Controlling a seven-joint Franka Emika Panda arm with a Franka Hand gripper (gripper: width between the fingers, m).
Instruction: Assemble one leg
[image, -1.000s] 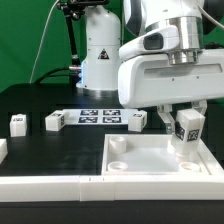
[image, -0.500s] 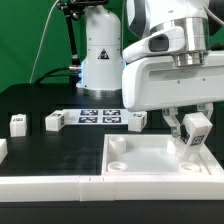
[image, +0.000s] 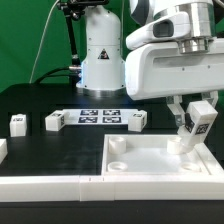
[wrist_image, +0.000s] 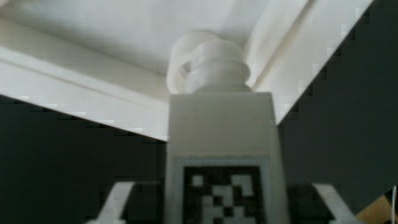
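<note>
Over the corner of the square panel (image: 140, 158) on the exterior view's right, the leg (image: 189, 134) hangs tilted, its black-and-white tag facing the camera. The fingers (image: 204, 106) are closed on its upper part, one on each side. The lower end hangs inside the panel's raised rim; contact cannot be confirmed from this angle.

Wrist view: the leg (wrist_image: 222, 125) fills the centre with its tag toward the lens and a finger edge on either flank. A rounded stud on its far end points at the panel (wrist_image: 80, 75), near an inside corner. The picture is soft, so the stud may or may not be over a hole.

On the black table (image: 60, 150): three loose legs (image: 55, 121) in a row, well apart from the held one, with the marker board (image: 98, 117) between the second and third. A white bar (image: 40, 186) lies along the near edge, beside the panel.
</note>
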